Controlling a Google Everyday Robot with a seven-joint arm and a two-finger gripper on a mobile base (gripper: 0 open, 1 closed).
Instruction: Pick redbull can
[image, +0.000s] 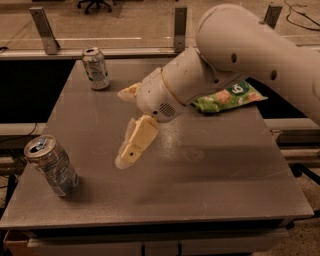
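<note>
while the gripper (124, 129) hangs open and empty over the middle of the table (225, 190), the redbull can (51, 166) stands well apart to its near left, top tilted left.

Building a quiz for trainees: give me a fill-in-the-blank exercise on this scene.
The table holds ___ cans: the redbull can and a green-marked can.
The open claw hovers over the table, apart from both cans, holding ___.
The snack bag is coloured ___.
Nearest the camera stands the ___ can.
Missing: two; nothing; green; redbull.
</note>
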